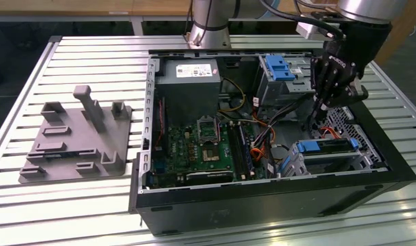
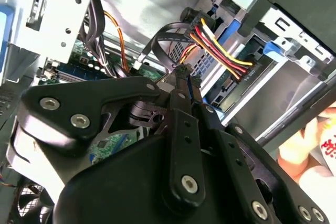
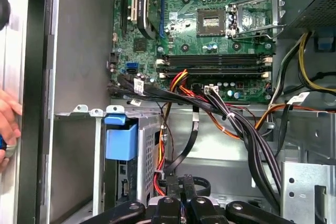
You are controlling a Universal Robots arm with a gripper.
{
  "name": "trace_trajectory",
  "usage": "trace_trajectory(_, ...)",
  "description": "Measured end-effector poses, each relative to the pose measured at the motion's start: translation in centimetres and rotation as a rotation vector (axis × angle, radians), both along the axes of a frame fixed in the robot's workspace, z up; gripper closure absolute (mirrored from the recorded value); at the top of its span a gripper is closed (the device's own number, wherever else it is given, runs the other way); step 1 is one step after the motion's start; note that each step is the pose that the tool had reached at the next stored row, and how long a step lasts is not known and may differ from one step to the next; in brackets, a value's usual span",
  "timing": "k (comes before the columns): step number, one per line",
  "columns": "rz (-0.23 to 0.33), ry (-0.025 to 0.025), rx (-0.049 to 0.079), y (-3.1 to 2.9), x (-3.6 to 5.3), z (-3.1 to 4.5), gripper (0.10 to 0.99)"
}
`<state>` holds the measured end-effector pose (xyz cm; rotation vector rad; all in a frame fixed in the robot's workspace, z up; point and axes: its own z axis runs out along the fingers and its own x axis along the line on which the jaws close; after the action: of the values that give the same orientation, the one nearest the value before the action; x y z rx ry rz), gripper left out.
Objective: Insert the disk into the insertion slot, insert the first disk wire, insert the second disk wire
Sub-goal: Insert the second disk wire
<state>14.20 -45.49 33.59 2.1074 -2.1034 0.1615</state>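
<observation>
- As seen in the exterior view, the black multi-link gripper (image 1: 322, 114) hangs inside the open black PC case (image 1: 262, 197), tips down just behind the small perforated silver sheet-metal insertion slot (image 1: 331, 156).
- Disk: the flat silver-grey drive in its bright blue plastic carrier (image 1: 329, 146) already sits in that slot, blue end tab (image 3: 120, 139) showing; step 1 looks done.
- Fingers: pressed close together, pinching the end of a flat black wire (image 3: 190, 145) w/ its connector, near the drive's rear; red/yellow/black power leads (image 2: 223, 51) lie just beside.
- Wires: neither can be judged as plugged in; first insertion appears under way.
- Count: 1 arm, 1 gripper, 1 disk, 1 slot, 1 larger blue-latched metal bay (image 1: 279, 72), 1 grey plastic fixture (image 1: 74, 138) on the slatted table (image 1: 78, 51).
- A person's hand (image 3: 6, 124) rests at the case edge.
</observation>
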Motion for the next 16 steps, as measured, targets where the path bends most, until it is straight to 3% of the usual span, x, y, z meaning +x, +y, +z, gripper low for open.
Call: trace_trajectory(16, 0.000, 0.0000, 0.069, -2.23, 0.00, 0.07, 0.941)
